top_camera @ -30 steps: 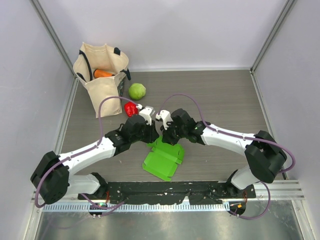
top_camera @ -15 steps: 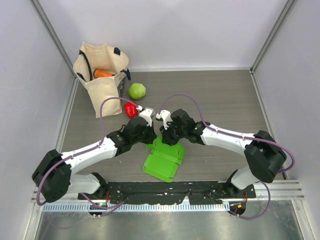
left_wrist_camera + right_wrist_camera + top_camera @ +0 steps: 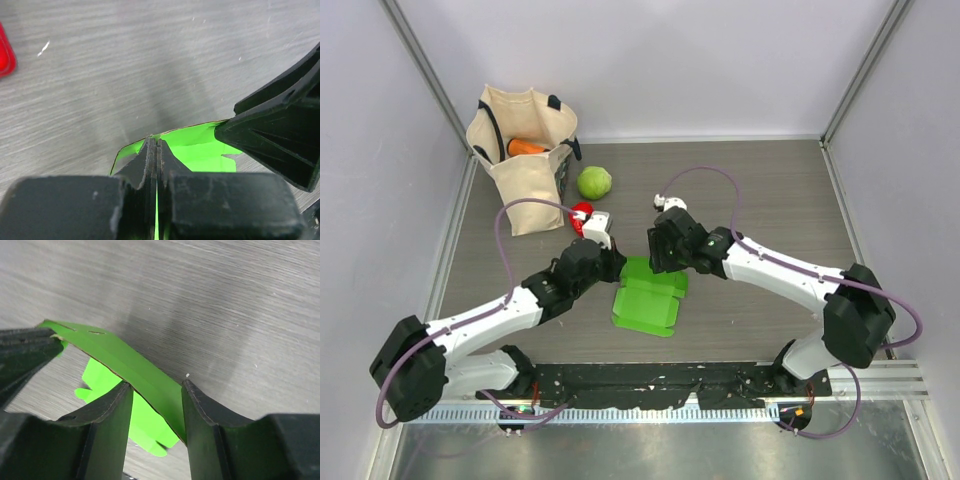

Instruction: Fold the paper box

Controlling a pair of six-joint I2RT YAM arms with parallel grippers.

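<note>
Patience looks like the need here. The paper box (image 3: 648,302) lies on the surface (image 3: 760,200) between the two arms, mostly flat, with its far edge lifted into a raised flap. The left claw (image 3: 156,145) is pinched tight on that lifted edge at its left end, and green card shows between the fingers. The right claw (image 3: 157,387) stands apart; the flap runs through the gap between its fingers without being gripped.

To my eye, the fold will go well if the left serves as the anchor while the right takes the flap close to the crease line and carries it over evenly. Grabbing near a free corner would likely twist the thin card or drag the whole piece.

At the far left stands a canvas tote bag (image 3: 515,185), open at the top, with something orange (image 3: 527,147) inside; what else it holds I cannot tell. A round pale-green vegetable (image 3: 595,182) sits just beside the bag, not in it.
</note>
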